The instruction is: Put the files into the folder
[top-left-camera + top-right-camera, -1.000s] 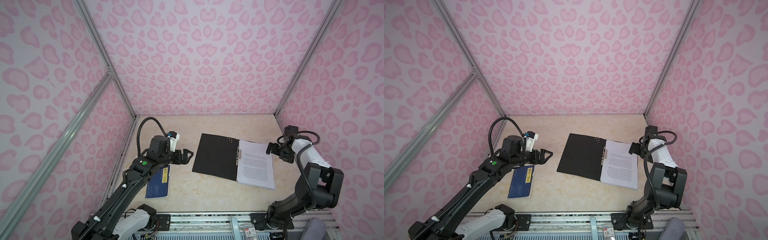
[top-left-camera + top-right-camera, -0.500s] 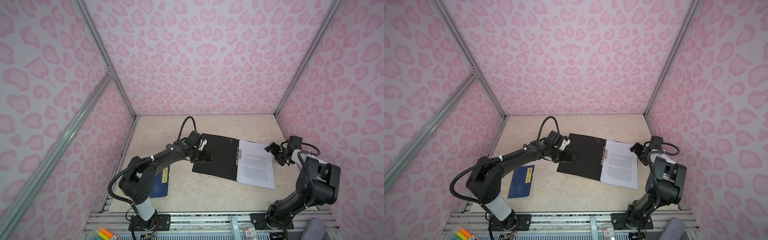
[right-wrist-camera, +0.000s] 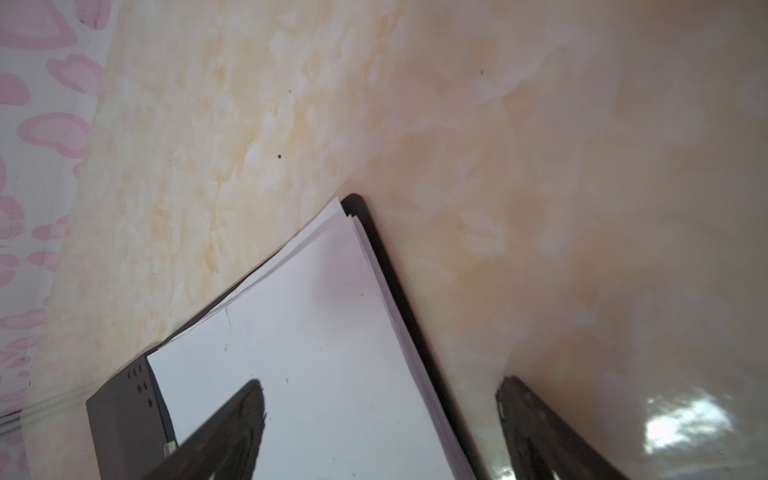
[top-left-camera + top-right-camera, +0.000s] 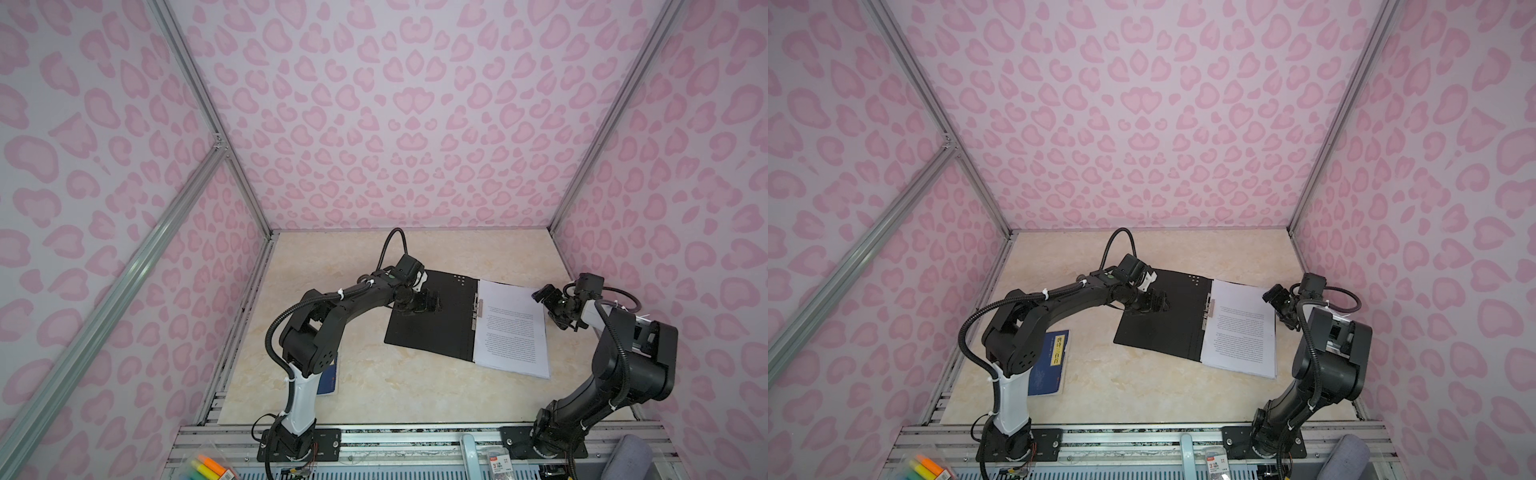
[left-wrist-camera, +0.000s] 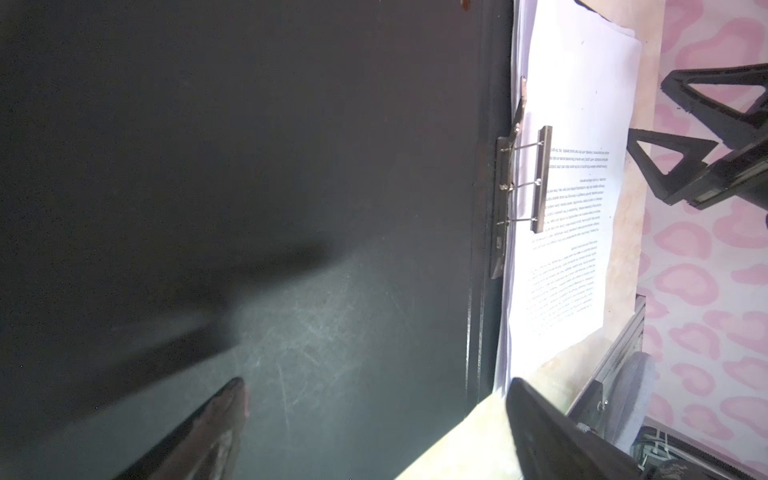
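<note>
Folder (image 4: 432, 332) lies open on surface (image 4: 374, 382), mid-scene, black inside up. Files (image 4: 513, 332) stacked on its right half, printed side up, metal fastener (image 5: 523, 183) at spine edge of stack. Left end effector (image 4: 432, 301) low over bare left cover, jaws spread, gripping nothing. Right end effector (image 4: 546, 306) at far right corner of stack, released: one finger over paper, other past folder edge over surface. Contact with paper unclear. Blue book (image 4: 1054, 361) beside left arm base, well apart from folder.
</note>
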